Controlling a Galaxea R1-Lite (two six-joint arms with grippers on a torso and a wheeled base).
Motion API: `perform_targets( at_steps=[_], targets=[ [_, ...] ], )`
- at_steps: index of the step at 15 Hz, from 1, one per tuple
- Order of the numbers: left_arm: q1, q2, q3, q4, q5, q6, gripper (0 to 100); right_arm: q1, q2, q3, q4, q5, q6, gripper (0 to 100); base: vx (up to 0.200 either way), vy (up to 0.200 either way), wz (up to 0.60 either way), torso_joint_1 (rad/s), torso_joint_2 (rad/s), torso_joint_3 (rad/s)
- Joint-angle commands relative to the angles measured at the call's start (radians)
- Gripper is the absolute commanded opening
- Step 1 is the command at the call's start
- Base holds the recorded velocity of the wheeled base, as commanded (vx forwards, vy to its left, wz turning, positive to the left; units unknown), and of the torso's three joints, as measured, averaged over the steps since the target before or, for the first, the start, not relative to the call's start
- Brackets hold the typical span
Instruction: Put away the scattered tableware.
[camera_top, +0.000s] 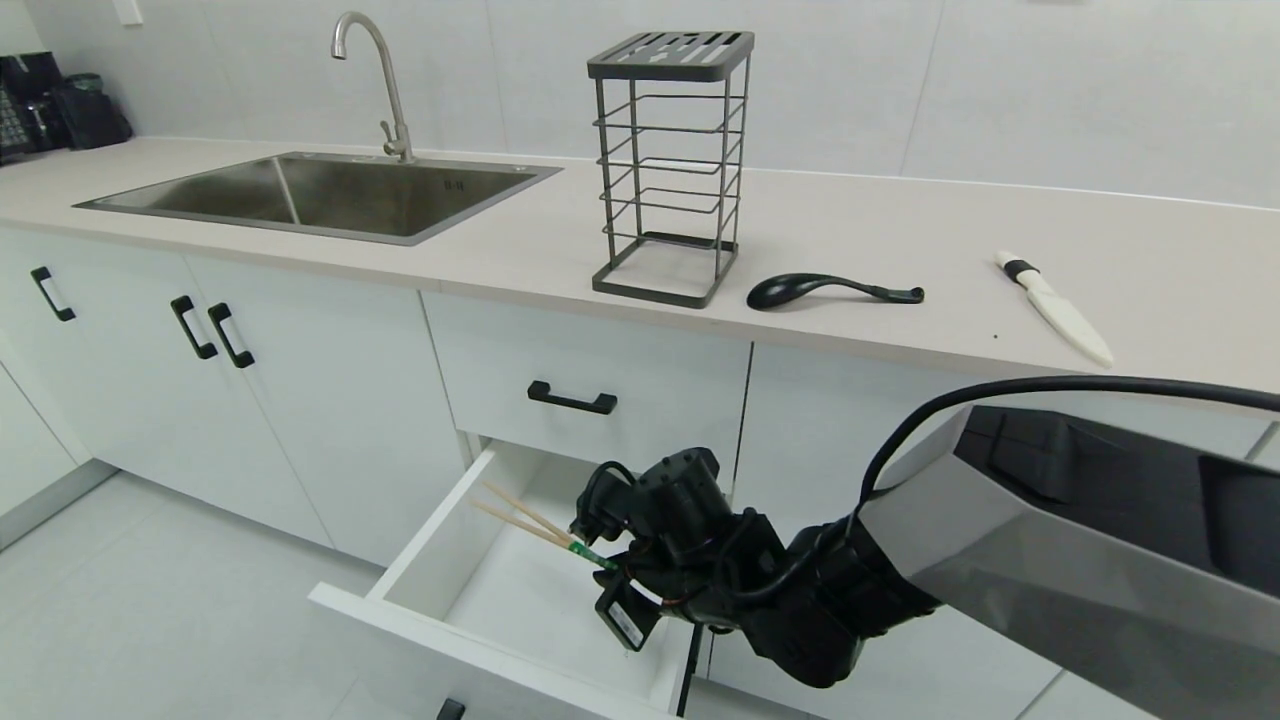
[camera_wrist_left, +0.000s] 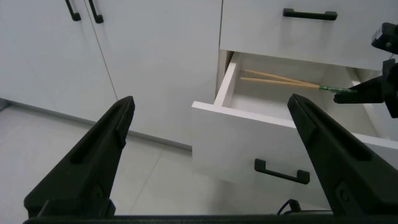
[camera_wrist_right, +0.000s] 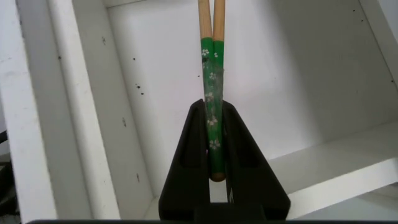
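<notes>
Black hand (camera_top: 598, 560) pinches chopsticks (camera_top: 528, 521) over drawer (camera_top: 428, 545).

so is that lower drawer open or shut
Open: the drawer stands pulled out with its white inside showing, and the right gripper holds the chopsticks over that inside.

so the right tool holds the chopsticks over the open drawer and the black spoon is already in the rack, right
Not quite: the black spoon lies on the counter beside the rack, as the head view shows. The rest stands.
</notes>
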Motion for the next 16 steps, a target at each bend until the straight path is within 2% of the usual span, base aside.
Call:
perform_targets(
  at_steps=[1, 6, 10, 16],
  targets=[
    [0.000, 0.001, 0.000, -0.001, 0.000, 0.000, 100, -0.004, 0.018, -0.006, 0.000, -0.010, 0.000, 0, 0.000, 0.000, 0.00, 0.000, 0.00, 0.000],
    [0.000, 0.001, 0.000, -0.001, 0.000, 0.000, 100, -0.002, 0.037, -0.029, -0.001, -0.018, 0.000, 0, 0.000, 0.000, 0.00, 0.000, 0.00, 0.000],
    [0.000, 0.001, 0.000, -0.001, 0.000, 0.000, 100, -0.002, 0.111, -0.116, 0.045, -0.030, 0.001, 0, 0.000, 0.000, 0.00, 0.000, 0.00, 0.000],
    [0.000, 0.001, 0.000, -0.001, 0.000, 0.000, 100, -0.015, 0.179, -0.169, 0.069, -0.062, 0.001, 0, 0.000, 0.000, 0.00, 0.000, 0.00, 0.000]
  ],
)
